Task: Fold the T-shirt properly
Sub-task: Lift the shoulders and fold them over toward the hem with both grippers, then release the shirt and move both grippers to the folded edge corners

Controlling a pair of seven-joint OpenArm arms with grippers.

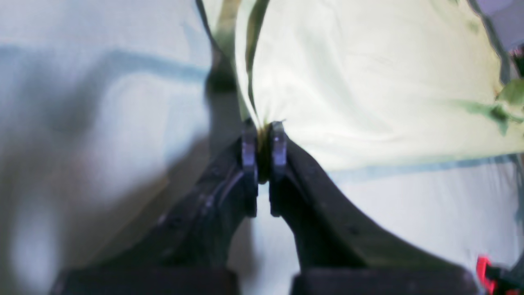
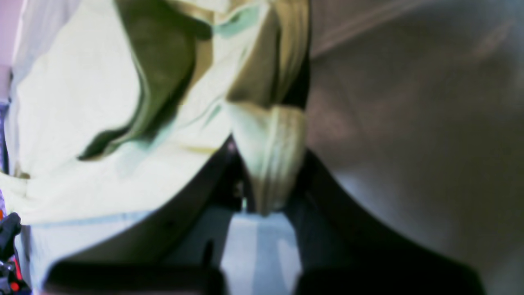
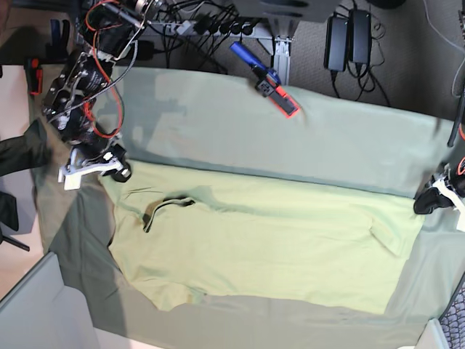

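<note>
The pale yellow-green T-shirt [image 3: 269,240] lies spread across the grey-green table cloth [image 3: 290,138], its collar [image 3: 167,207] toward the base view's left. My right gripper [image 3: 110,169] is at the shirt's far left corner, shut on a bunched fold of the shirt [image 2: 270,164]. My left gripper [image 3: 427,205] is at the shirt's right edge. In the left wrist view the left gripper [image 1: 264,130] is shut on a pinch of the shirt's fabric [image 1: 368,82], and the cloth is pulled taut from it.
A blue and orange clamp [image 3: 265,80] lies on the cloth's far edge. Power bricks [image 3: 349,36] and cables lie on the floor behind the table. The table's front edge runs along the bottom, and a grey panel [image 3: 36,313] stands at the front left.
</note>
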